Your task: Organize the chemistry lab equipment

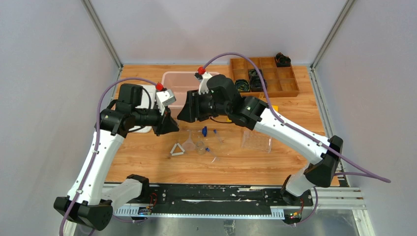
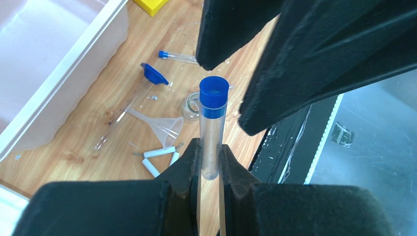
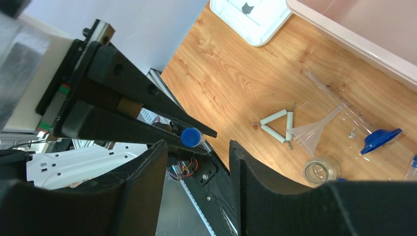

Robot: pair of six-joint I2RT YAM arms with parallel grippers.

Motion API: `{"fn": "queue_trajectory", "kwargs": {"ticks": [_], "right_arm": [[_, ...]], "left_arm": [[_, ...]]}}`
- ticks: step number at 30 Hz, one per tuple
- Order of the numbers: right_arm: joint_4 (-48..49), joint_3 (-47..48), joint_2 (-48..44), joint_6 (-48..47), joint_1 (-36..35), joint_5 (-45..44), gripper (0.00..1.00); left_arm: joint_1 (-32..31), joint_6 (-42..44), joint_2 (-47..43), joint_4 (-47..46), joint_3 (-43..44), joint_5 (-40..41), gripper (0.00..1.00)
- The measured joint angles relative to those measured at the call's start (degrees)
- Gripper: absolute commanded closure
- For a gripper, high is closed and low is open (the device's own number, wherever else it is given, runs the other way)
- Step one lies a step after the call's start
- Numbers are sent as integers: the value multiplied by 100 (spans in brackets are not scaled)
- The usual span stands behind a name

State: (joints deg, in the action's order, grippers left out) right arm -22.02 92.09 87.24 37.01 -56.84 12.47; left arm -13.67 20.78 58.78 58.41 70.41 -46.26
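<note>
The left jaws are pinching a clear cylindrical tube (image 2: pixel 212 142), its blue cap (image 2: pixel 214 92) pointing toward the right jaws, which are standing half-open and empty.

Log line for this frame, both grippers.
left gripper: shut on blue-capped tube | right gripper: open, flanking cap | on table: funnel, jar, white triangle, another tube
</note>
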Motion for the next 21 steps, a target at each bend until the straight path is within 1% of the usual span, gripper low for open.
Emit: {"fn": "queue_trajectory", "kwargs": {"ticks": [5,15,17,20,21], "right_arm": [[-94,111,221,-17,0,48,52],[-155,494,542,-61,-2,173,70],[-151,501,573,-57,0,249,76],[-114,503,595,-59,-2,308,93],[-118,503,597,-66,0,317,99]], "left_arm": [[-42,146,-59,107,2,46,100],[-70,238,-76,179,87,133,100],[-79,264,-74,203,87,166,100],[-83,284,-61,243,87,199,100],[-83,284,-55,258,90,203,97]]}}
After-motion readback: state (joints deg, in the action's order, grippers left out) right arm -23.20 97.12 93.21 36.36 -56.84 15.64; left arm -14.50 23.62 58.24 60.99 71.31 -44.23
